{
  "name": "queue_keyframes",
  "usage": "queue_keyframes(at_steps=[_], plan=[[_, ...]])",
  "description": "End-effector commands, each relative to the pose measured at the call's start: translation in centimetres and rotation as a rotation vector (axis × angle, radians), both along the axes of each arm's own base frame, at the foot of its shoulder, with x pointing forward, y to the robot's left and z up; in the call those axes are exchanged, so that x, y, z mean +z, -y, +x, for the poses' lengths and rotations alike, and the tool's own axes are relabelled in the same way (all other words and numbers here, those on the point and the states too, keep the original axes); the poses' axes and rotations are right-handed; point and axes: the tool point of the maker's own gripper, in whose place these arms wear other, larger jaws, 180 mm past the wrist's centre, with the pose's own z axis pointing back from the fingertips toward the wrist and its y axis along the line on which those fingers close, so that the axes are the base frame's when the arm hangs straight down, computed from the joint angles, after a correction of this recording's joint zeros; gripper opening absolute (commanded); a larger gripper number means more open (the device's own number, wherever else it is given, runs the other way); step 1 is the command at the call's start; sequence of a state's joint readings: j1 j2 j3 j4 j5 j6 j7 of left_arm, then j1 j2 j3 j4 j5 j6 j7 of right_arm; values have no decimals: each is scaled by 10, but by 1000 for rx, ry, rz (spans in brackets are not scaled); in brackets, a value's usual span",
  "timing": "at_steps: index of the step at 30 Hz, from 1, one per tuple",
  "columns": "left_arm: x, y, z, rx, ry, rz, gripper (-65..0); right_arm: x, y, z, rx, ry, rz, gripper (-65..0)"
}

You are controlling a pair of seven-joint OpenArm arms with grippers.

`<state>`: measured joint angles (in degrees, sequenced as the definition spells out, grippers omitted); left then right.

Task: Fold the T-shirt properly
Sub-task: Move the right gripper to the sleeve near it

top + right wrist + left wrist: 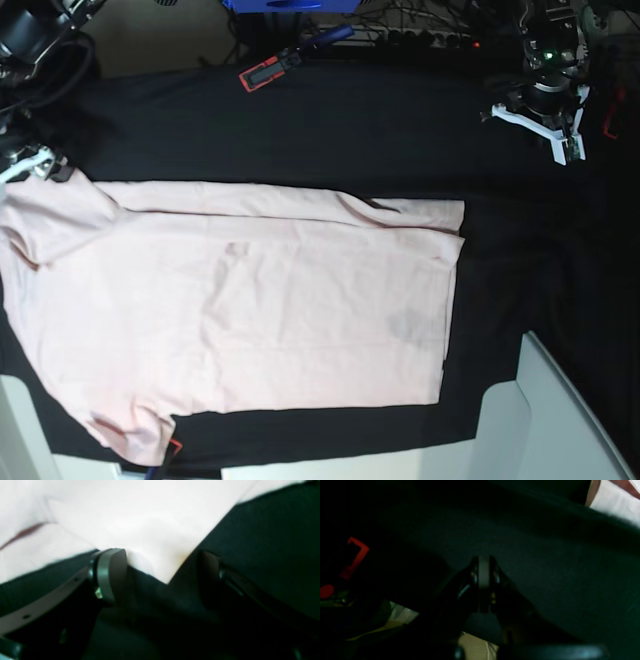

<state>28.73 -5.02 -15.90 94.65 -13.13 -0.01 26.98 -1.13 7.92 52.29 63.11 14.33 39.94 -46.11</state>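
The pale pink T-shirt (240,310) lies spread flat on the black table cloth (350,130), plain side up, sleeves at the left, with a folded strip along its far edge. My right gripper (160,563) is open at the shirt's far-left sleeve; a pale corner of the T-shirt (155,530) reaches in between its two fingers. In the base view the right gripper (28,165) sits at the left edge. My left gripper (483,572) is shut on nothing above bare black cloth, at the far right (562,140), well away from the T-shirt (615,502).
A red-handled tool (262,72) lies on the cloth at the back, below a blue box (290,5) and cables. A white object (545,420) stands at the front right corner. A red bracket (355,557) shows right of the left gripper.
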Motion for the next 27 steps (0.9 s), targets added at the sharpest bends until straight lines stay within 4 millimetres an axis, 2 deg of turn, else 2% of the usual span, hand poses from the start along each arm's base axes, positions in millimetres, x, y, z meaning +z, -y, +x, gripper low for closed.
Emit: queue_keyframes(at_steps=[1, 5, 7, 9, 13, 14, 18, 20, 22, 27], plan=[[8, -2, 3, -12, 22, 29, -650, 1, 2, 3, 8, -12, -1, -231], [8, -1, 3, -17, 19, 32, -650, -2, -2, 2, 9, -20, 14, -232], [7, 0, 3, -17, 19, 30, -650, -3, -3, 2, 9, -22, 17, -266], [7, 0, 3, -19, 20, 30, -650, -4, -4, 1, 10, -27, 20, -335], [8, -1, 5, -16, 25, 31, -650, -8, -8, -7, 27, -75, 37, -550], [8, -1, 5, -16, 25, 31, -650, -8, -9, -8, 29, -80, 39, -582], [9, 0, 7, -19, 29, 30, -650, -8, -9, -10, 38, -100, 40, -601], [8, 1, 7, -19, 29, 28, -650, -8, -9, -11, 42, -108, 40, -649], [8, 1, 7, -19, 29, 28, -650, -8, -9, -11, 53, -113, 37, -647], [8, 1, 7, -19, 29, 28, -650, 12, -18, 18, 167, -68, -43, -647]])
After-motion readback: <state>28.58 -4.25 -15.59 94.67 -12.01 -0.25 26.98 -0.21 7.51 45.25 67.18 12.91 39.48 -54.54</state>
